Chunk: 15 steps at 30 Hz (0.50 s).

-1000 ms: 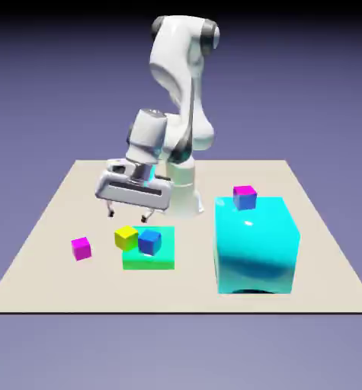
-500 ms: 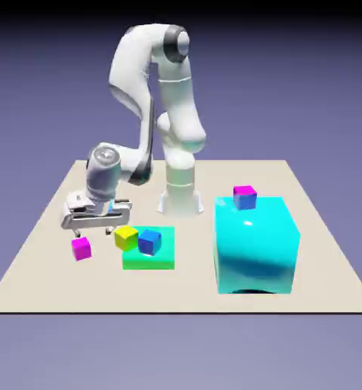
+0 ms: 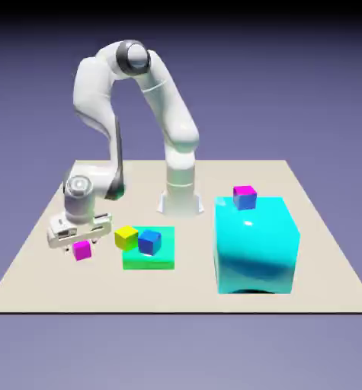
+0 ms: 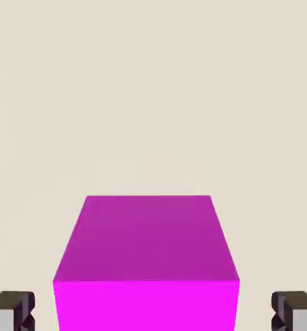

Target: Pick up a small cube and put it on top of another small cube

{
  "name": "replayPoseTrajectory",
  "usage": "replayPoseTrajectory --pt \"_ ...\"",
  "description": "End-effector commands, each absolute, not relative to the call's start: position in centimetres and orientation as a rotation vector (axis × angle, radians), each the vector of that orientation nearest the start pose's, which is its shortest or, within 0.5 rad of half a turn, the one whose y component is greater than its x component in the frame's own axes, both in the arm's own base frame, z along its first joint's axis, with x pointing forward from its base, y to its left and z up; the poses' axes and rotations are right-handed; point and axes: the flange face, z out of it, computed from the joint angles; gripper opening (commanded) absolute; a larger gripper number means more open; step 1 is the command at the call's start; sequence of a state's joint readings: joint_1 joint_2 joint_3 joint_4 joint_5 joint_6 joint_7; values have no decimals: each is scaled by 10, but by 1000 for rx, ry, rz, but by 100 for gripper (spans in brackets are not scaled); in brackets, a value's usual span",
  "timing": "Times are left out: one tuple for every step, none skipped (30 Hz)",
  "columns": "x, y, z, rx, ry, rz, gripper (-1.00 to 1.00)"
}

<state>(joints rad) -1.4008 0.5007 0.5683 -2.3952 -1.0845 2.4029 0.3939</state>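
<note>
At the exterior view's left, can see the hand [image 3: 80, 245] open, with fingertips apart on either side of the small all-magenta cube [image 3: 81, 250], not touching it in the hand view. Can place that cube on the beige tabletop [image 3: 191, 293]. Further right, can see a small yellow cube [image 3: 126, 238], then a small blue cube [image 3: 149, 242], both overlapping a flat green block [image 3: 162, 260] in view; cannot tell exact contact. At right, can see a large cyan block [image 3: 254, 247] bearing a small magenta-topped, blue-sided cube [image 3: 245, 199].

The worktop [image 3: 191, 293] bore a magenta cube [image 3: 81, 250] towards the exterior view's left edge, a green slab [image 3: 149, 263] and a cyan block [image 3: 254, 247].
</note>
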Motion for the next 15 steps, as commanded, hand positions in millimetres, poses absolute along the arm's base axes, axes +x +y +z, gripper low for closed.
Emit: replayPoseTrajectory --pt "319 -313 119 -3293 489 520 -100" --pt "323 -313 132 -3294 492 518 -100" --pt "326 -312 145 -3294 493 517 -100" --pt "329 -310 158 -3294 494 517 -100" --pt "332 -308 170 -3294 493 517 -100" --pt "335 -305 181 -3294 491 518 -100" --pt "335 -303 186 -3287 532 533 -100" --pt "335 -302 187 -3276 596 553 -100" --pt "335 -301 188 -3265 660 572 -100" --pt "335 -300 190 -3252 725 588 -100" --pt "335 -298 192 -3238 789 603 -100" --pt "335 -297 194 -3223 854 616 -100" --pt "335 -295 196 -3206 919 627 -100" --pt "335 -294 199 -3188 984 636 -100" --pt "336 -292 202 -3169 1048 644 -100"
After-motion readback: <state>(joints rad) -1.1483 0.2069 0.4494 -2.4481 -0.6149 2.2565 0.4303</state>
